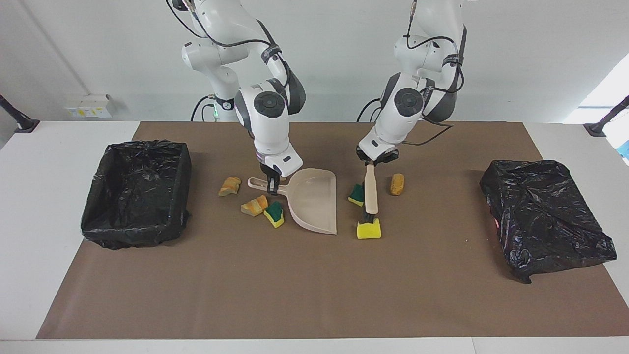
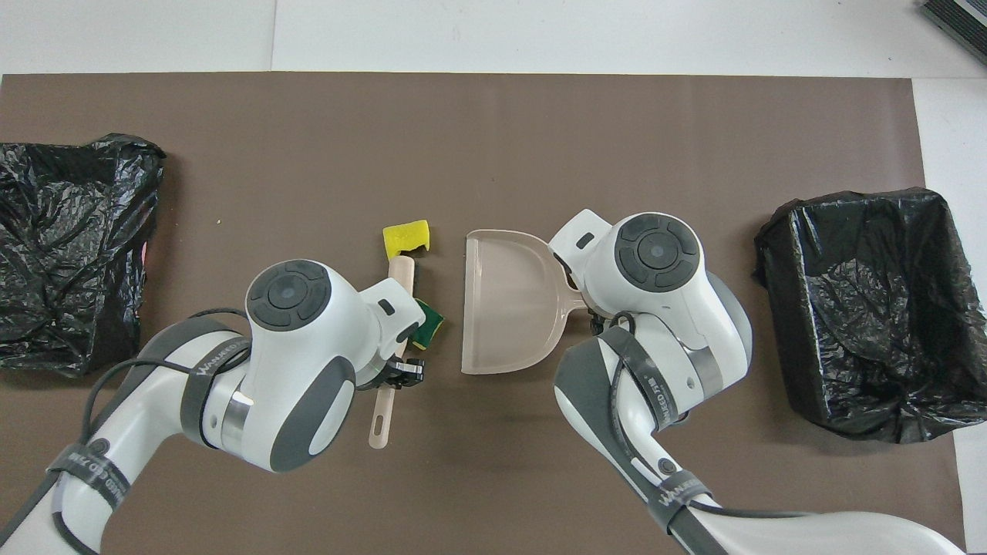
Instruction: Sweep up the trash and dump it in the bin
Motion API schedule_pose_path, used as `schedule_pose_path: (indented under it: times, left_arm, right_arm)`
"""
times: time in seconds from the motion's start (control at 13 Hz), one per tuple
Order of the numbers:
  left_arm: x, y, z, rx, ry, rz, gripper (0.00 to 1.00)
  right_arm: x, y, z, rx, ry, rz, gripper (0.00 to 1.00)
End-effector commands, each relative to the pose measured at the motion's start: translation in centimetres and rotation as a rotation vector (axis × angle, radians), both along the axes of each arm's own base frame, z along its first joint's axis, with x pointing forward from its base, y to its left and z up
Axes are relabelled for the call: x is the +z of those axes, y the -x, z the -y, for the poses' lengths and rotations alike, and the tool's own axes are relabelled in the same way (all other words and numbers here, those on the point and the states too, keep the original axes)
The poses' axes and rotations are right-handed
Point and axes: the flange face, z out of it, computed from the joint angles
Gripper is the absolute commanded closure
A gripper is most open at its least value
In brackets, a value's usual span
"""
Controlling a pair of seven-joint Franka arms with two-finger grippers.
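My right gripper (image 1: 271,183) is shut on the handle of the beige dustpan (image 1: 314,199), which rests on the mat with its mouth toward the left arm's end. My left gripper (image 1: 369,166) is shut on the handle of the brush (image 1: 371,194), whose black bristles touch a yellow sponge piece (image 1: 368,229). A green-backed sponge piece (image 1: 356,195) lies between brush and dustpan (image 2: 505,308). A tan chunk (image 1: 397,183) lies beside the brush, toward the left arm's end. Three more trash scraps (image 1: 254,205) lie by the dustpan's handle. In the overhead view the left arm hides the tan chunk.
The open bin (image 1: 137,191), lined with black plastic, stands at the right arm's end of the table. A crumpled black bag (image 1: 545,216) lies at the left arm's end. The brown mat (image 1: 314,285) covers the table's middle.
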Motion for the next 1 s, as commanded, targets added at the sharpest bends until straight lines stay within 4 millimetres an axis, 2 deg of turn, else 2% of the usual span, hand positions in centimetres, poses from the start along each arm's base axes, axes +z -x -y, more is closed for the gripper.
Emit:
schedule_pose_path:
  times: [0.0, 0.15, 0.23, 0.38, 0.46, 0.61, 0.77, 0.92]
  left_arm:
    - [2.9, 0.3, 1.0, 0.066, -0.009, -0.018, 1.00]
    - [4.9, -1.1, -0.8, 0.109, -0.005, -0.022, 1.00]
    - [5.2, -2.8, -3.1, 0.160, -0.002, -0.017, 1.00]
    - [4.9, -6.3, -7.1, 0.179, 0.036, 0.068, 1.00]
    - [4.5, -7.5, -8.4, 0.143, 0.041, 0.111, 1.00]
    - [3.0, -9.2, -9.1, 0.102, 0.025, 0.162, 1.00]
    - [1.0, -11.0, -8.1, 0.102, 0.032, 0.188, 1.00]
    - [-0.2, -11.4, -7.2, 0.089, 0.028, 0.179, 1.00]
  right_arm:
    - [-0.3, 0.7, -0.2, 0.029, -0.028, -0.015, 1.00]
    - [-0.3, 0.8, -0.2, 0.025, -0.027, -0.017, 1.00]
    - [-0.4, 0.8, -0.1, 0.023, -0.026, -0.019, 1.00]
    - [-0.4, 0.8, -0.2, 0.023, -0.026, -0.019, 1.00]
    - [-0.4, 0.8, -0.1, 0.034, -0.025, -0.021, 1.00]
    - [-0.3, 0.8, -0.1, 0.043, -0.027, -0.018, 1.00]
    - [-0.5, 1.1, -0.2, 0.046, -0.026, -0.020, 1.00]
    - [-0.7, 1.1, -0.1, 0.046, -0.025, -0.023, 1.00]
